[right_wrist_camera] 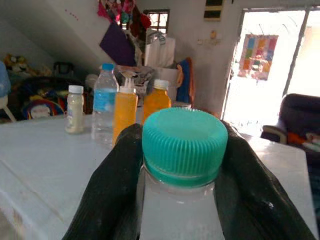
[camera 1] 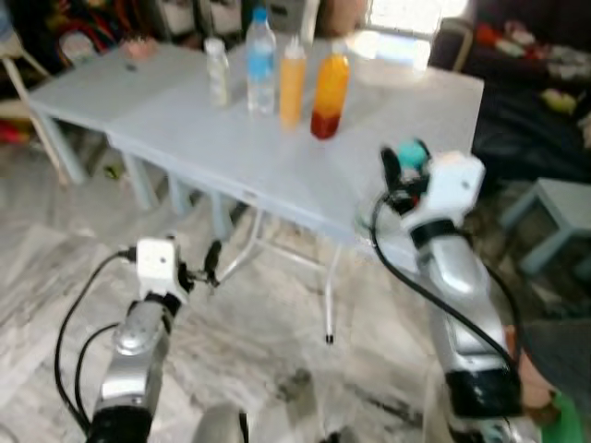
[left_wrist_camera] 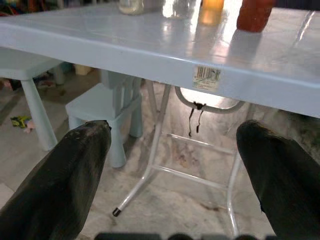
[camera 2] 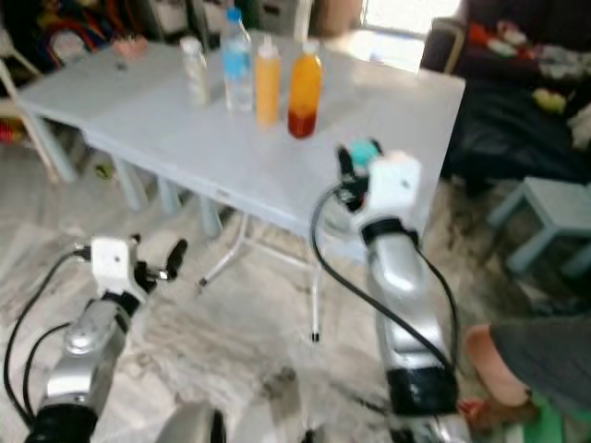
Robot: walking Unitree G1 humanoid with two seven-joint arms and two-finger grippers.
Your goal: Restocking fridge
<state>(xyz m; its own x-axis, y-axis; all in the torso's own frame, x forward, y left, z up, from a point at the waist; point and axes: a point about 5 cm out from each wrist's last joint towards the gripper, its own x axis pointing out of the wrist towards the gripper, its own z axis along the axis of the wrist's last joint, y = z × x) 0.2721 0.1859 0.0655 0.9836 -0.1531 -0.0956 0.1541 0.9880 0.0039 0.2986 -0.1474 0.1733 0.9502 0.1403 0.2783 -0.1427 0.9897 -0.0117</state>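
Four bottles stand in a row near the far edge of the pale blue tabletop (camera 1: 277, 157): a small milky bottle (camera 1: 218, 71), a clear water bottle (camera 1: 261, 63) with a blue cap and label, a slim orange bottle (camera 1: 292, 82), and a rounder orange bottle (camera 1: 331, 96) with darker red at its base. A fifth one, a clear bottle with a teal cap (right_wrist_camera: 184, 145), is already in the right gripper (camera 1: 399, 168), whose jaws are closed on either side of its neck just beneath the ribbed cap; the arm holds it raised at the near edge of the tabletop, apart from the row. The left gripper (camera 1: 211, 263) hangs lower, about level with the tabletop, with its jaws spread wide and nothing between them. As I judge it, the step in hand is carrying the held bottle off to the fridge, which is nowhere in sight yet. To do that well, the grip should stay firm under the cap, since a smooth neck could slide, and the bottle should be kept upright while the robot turns. The turn should swing wide of the tabletop's corner and the small stool (camera 1: 563, 217) on the right, where a person's leg (camera 2: 489, 369) is also close by.
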